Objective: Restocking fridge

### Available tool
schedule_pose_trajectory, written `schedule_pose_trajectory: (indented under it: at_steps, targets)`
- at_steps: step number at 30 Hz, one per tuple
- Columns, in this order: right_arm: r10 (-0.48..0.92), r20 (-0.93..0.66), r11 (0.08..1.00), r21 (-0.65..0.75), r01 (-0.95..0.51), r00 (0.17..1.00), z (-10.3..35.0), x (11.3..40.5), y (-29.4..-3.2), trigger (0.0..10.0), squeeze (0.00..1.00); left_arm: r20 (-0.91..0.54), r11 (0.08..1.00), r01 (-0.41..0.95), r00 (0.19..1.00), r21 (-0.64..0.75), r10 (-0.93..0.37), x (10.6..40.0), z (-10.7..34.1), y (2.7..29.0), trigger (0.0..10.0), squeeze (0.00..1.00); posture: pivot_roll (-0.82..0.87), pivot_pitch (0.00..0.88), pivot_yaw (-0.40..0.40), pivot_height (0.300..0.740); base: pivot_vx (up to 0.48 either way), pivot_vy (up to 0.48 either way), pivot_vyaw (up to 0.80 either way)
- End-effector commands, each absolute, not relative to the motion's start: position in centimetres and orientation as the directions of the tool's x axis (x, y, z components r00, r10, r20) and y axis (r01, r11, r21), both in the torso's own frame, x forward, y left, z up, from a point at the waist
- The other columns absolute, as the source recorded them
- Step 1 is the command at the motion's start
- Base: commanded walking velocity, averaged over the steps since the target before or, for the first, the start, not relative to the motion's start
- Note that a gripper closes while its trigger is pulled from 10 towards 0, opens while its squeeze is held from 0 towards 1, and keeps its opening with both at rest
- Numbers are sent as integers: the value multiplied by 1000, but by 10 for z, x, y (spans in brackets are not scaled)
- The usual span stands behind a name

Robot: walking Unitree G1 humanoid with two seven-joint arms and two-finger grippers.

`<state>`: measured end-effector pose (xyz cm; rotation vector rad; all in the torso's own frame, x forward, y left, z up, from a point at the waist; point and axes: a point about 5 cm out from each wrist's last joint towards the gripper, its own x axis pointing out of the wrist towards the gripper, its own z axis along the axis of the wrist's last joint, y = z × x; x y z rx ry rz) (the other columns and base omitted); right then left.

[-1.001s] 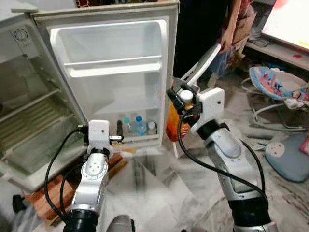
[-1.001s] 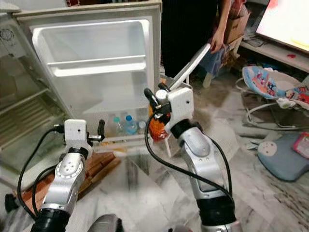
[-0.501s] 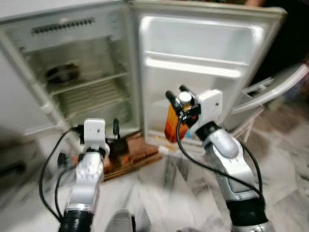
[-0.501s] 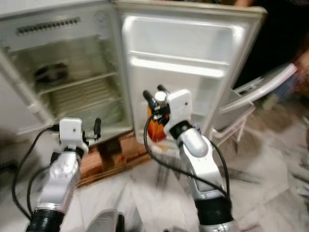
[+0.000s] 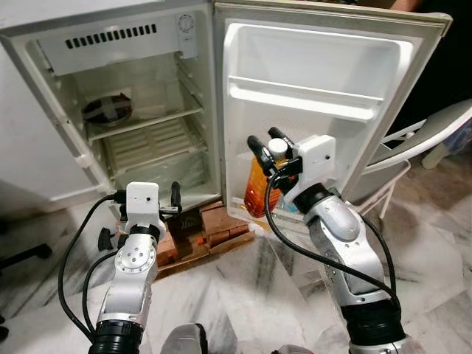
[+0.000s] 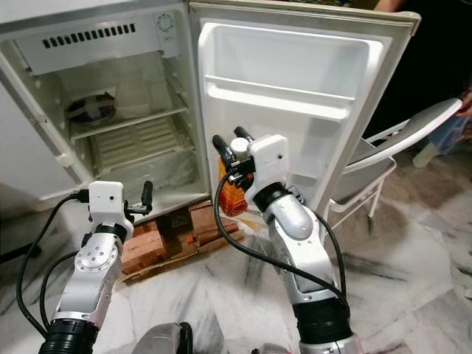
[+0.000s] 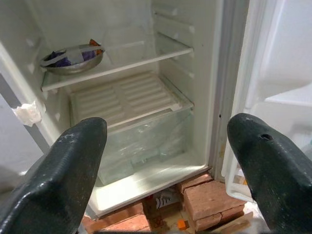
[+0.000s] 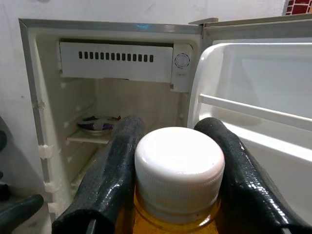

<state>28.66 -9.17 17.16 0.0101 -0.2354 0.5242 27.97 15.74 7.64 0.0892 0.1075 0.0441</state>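
Orange bottle (image 5: 259,186) sits clamped between right gripper (image 5: 267,144) fingers (image 8: 113,180); left gripper (image 7: 165,161) fingers spread wide, empty

White fridge (image 5: 140,44), orange bottle (image 5: 259,188) with white cap (image 8: 179,170), black-fingered right hand (image 5: 267,144), reddish-brown bricks (image 5: 221,225), grey-veined white marble floor (image 5: 243,287).

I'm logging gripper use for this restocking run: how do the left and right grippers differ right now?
The right gripper is shut on the orange bottle by its white-capped neck; the left gripper is open and holds nothing. The right gripper is raised before the open fridge door; the left gripper sits lower, facing the fridge's bottom shelf. Both have two long black fingers and point towards the fridge.
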Motion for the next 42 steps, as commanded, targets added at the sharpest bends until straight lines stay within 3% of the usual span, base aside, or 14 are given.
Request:
schedule_pose_trajectory:
  at_steps: [1,10,24,42]
  targets:
    - [505,257,859,-56,-509,824,179,287,-89,10000,0,-119,991,-64,990,114,77,279,75,162,10000,0,43,51,-19,740,0,0,0]
    - [513,252,855,-71,-513,821,177,288,-89,10000,0,-123,991,-84,988,106,97,279,74,162,10000,0,40,52,-22,740,0,40,0]
    - [525,266,848,-82,-523,808,178,286,-87,10000,0,-121,987,-94,987,131,110,281,74,163,10000,0,32,51,-14,740,0,0,785]
    - [525,271,848,-92,-521,807,178,285,-89,10000,0,-122,989,-72,989,130,88,284,73,159,10000,0,23,45,-13,740,0,0,0]
